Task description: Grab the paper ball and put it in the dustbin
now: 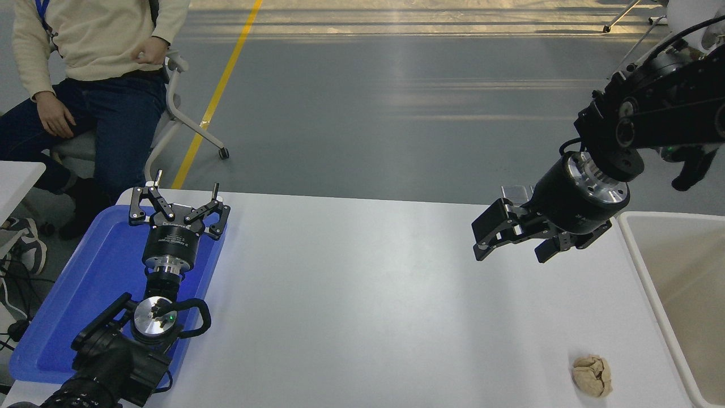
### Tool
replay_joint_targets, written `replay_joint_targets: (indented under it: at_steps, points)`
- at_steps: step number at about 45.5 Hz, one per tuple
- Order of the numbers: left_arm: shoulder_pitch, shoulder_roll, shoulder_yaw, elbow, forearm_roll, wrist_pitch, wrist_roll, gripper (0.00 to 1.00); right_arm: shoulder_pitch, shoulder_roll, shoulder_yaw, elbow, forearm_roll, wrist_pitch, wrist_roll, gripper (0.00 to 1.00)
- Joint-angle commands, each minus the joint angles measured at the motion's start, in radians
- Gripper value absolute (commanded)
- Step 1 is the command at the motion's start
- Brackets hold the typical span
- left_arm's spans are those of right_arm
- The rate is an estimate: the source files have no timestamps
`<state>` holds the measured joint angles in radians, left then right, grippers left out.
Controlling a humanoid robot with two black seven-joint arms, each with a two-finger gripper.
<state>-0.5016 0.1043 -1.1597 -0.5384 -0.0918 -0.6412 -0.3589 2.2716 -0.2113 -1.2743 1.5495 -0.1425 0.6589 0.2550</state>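
The paper ball (592, 375), a small crumpled beige wad, lies on the white table (362, 294) near its front right corner. The dustbin (643, 272), cream-white with a thick rim, stands at the right edge, just right of the ball. My right gripper (512, 249) hangs open and empty above the table's back right, well behind the ball and left of the bin. My left gripper (178, 207) is open and empty, parked over the blue tray at the lower left.
A flat blue tray (73, 306) lies on the table's left end under the left arm. A person (96, 51) sits on a chair beyond the far left corner. Small square plates are set in the floor beyond the table's far edge behind the right gripper.
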Motion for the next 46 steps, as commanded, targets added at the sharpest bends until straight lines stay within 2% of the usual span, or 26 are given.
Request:
replay_joint_targets:
  at_steps: [1,10,18,34,46]
  points:
    - [0.000,0.000,0.000,0.000,0.000,0.000,0.000,1.00,-0.004,0.001,0.007,0.000,-0.008,-0.001,0.000,1.00]
    - [0.000,0.000,0.000,0.000,0.000,0.000,0.000,1.00,-0.006,-0.010,-0.005,0.001,-0.006,-0.001,0.001,1.00]
    - [0.000,0.000,0.000,0.000,0.000,0.000,0.000,1.00,-0.024,-0.075,-0.004,0.006,-0.028,-0.001,0.000,1.00]
    - [0.000,0.000,0.000,0.000,0.000,0.000,0.000,1.00,-0.161,-0.324,0.001,0.029,-0.267,-0.042,0.000,1.00]
    - [0.000,0.000,0.000,0.000,0.000,0.000,0.000,1.00,-0.337,-0.375,-0.004,0.020,-0.413,-0.194,0.000,1.00]
